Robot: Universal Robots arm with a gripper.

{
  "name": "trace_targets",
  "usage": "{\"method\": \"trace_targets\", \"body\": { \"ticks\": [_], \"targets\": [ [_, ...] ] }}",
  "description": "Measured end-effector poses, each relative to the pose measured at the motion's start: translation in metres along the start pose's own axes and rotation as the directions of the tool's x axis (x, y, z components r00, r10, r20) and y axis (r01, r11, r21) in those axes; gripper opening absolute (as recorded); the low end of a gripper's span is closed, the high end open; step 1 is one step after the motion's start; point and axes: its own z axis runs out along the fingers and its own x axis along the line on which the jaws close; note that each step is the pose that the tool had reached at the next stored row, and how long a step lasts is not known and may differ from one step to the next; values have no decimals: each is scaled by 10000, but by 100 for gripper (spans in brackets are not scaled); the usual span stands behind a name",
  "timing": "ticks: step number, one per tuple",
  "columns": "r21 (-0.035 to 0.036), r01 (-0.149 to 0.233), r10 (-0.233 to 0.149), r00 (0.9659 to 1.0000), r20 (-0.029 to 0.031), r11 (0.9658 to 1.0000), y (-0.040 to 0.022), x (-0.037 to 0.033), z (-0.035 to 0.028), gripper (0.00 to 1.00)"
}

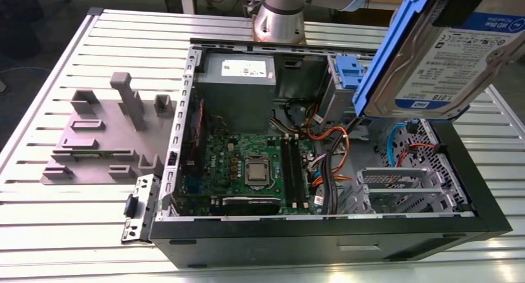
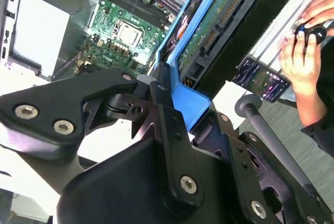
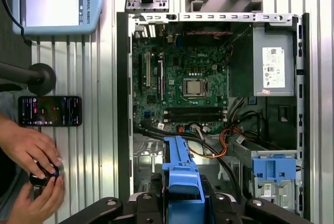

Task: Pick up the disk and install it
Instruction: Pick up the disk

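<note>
Aloft, the gripper (image 2: 175,106) clamps the flat, blue-railed silver disk (image 1: 443,55).

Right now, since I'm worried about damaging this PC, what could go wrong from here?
1. The gripper holds the disk by one blue-railed end, tilted above the open computer case; a slip could drop it onto the motherboard.
2. Orange cables loop beside the drive cage and might snag it.
3. A person's hands are off to one side of the case, risking contact if they reach in.
</note>
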Motion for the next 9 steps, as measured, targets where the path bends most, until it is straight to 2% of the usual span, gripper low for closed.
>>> {"method": "trace_targets", "body": {
  "ticks": [4, 9],
  "targets": [
    [0, 0, 0, 10000, 0, 10000, -46, 0, 67, 36],
    [0, 0, 0, 10000, 0, 10000, -71, 18, 157, 36]
  ]
}}
